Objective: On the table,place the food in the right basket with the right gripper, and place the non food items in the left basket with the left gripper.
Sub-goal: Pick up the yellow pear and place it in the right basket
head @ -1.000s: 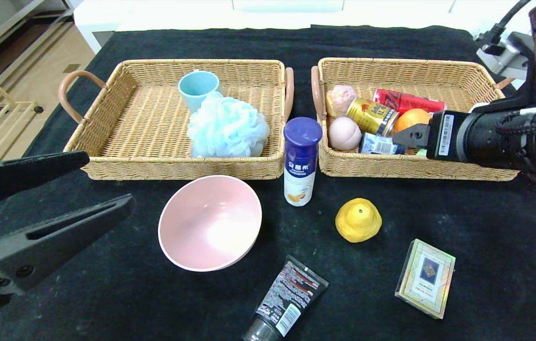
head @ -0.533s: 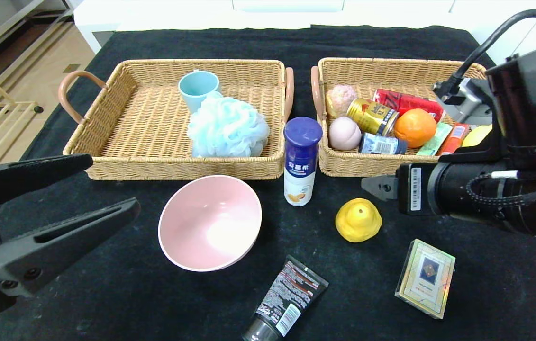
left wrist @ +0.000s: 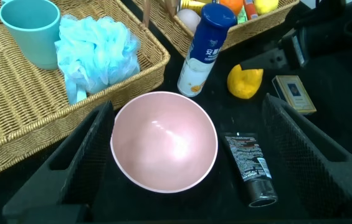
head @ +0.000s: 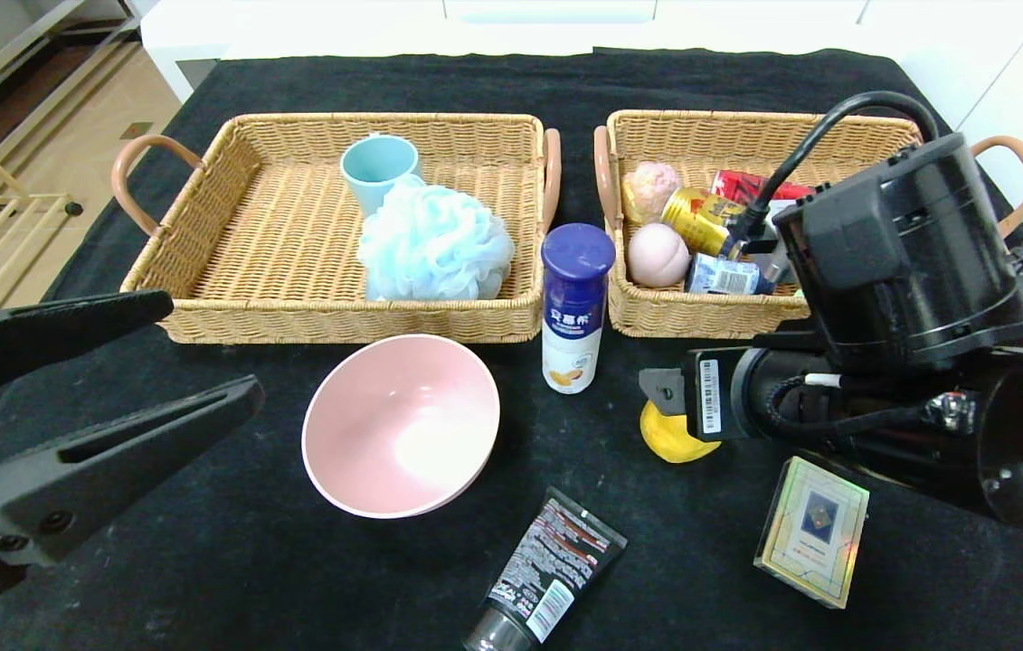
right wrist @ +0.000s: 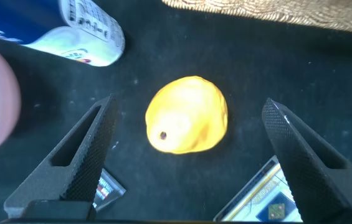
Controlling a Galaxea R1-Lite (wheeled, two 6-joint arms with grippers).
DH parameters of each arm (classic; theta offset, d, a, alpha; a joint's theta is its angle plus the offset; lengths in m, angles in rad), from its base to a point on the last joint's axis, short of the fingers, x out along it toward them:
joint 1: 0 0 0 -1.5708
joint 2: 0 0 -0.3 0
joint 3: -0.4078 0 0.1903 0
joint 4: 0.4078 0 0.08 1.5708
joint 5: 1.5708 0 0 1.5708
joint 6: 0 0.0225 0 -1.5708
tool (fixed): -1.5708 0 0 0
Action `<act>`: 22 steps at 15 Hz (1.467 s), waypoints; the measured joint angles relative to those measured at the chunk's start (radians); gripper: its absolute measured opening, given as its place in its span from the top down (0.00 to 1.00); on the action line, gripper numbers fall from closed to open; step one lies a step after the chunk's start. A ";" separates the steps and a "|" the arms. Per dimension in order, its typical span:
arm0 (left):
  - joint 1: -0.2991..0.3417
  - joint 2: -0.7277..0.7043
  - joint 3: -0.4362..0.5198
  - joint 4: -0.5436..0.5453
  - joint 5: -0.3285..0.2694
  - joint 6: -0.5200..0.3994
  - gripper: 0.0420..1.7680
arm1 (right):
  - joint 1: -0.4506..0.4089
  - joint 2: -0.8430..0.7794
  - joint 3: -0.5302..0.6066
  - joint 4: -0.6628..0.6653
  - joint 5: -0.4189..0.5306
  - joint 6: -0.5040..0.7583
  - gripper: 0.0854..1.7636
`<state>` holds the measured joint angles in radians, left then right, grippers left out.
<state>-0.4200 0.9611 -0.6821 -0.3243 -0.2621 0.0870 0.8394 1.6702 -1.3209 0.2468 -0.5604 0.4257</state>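
My right gripper (head: 661,391) is open and hangs over the yellow pear-shaped fruit (head: 669,440) on the black table. In the right wrist view the fruit (right wrist: 187,115) lies between the spread fingers. The white bottle (head: 574,307) stands in front of the gap between the left basket (head: 294,321) and the right basket (head: 701,315). The orange (left wrist: 232,5) lies in the right basket, hidden by my right arm in the head view. My left gripper (head: 203,348) is open at the near left, short of the pink bowl (head: 401,423). The black tube (head: 547,570) and card box (head: 811,529) lie near the front.
The left basket holds a teal cup (head: 377,170) and a blue bath pouf (head: 434,242). The right basket holds a gold can (head: 701,220), a pink peach (head: 658,255) and other packets. The card box lies close beside the right gripper (right wrist: 269,199).
My right gripper has come out of the right basket, leaving the orange there, and moved toward the front and down over the yellow fruit. The left arm has barely moved.
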 joint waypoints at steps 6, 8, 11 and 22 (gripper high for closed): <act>0.001 -0.002 -0.003 -0.002 0.000 0.000 0.03 | -0.002 0.055 -0.001 -0.025 -0.028 0.036 0.04; 0.001 -0.003 -0.003 -0.002 0.000 0.000 0.03 | -0.012 0.074 -0.001 -0.026 -0.055 0.041 0.04; 0.001 -0.005 -0.003 -0.002 0.000 0.000 0.03 | -0.021 0.094 -0.001 -0.025 -0.057 0.043 0.04; 0.001 -0.020 -0.009 -0.002 -0.001 0.000 0.03 | -0.021 0.155 -0.010 -0.026 -0.059 0.048 0.03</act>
<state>-0.4189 0.9415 -0.6913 -0.3262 -0.2634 0.0870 0.8183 1.8255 -1.3311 0.2213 -0.6196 0.4734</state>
